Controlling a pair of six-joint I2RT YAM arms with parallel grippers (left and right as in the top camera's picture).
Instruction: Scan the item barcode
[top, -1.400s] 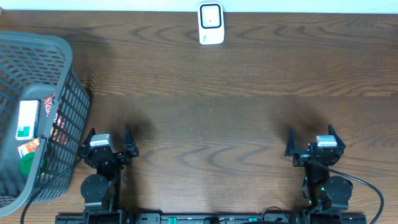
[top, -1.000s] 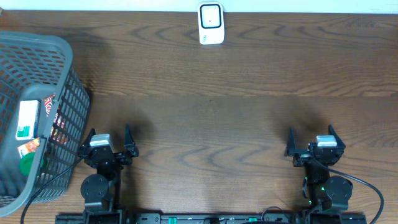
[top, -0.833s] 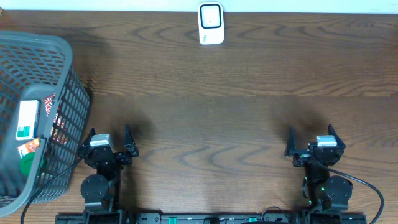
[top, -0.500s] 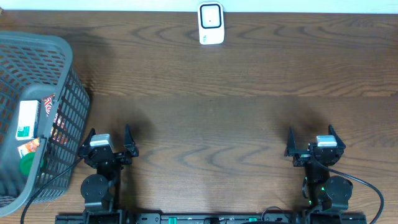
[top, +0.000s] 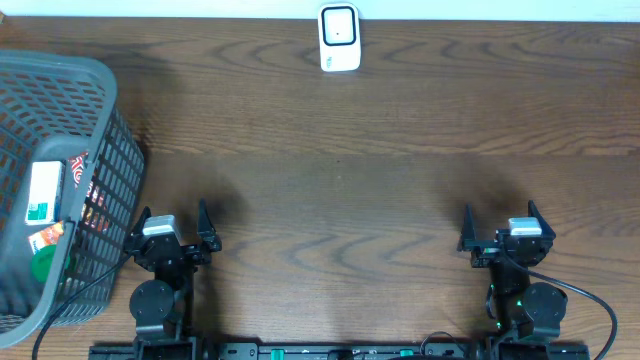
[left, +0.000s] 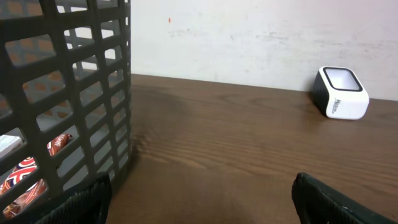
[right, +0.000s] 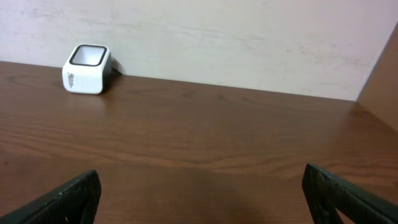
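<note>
Scanner at far edge, items in basket, fingers spread

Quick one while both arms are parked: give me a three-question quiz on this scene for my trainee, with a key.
1. True or false: the left gripper and the right gripper are both open and empty.
2. Where does the white scanner stand?
A. between the two grippers
B. at the far edge of the table, by the wall
C. right beside the right gripper
3. Fill in: the items to scan lie in the grey mesh ____ on the robot's left.

Key
1. True.
2. B.
3. basket.
</note>
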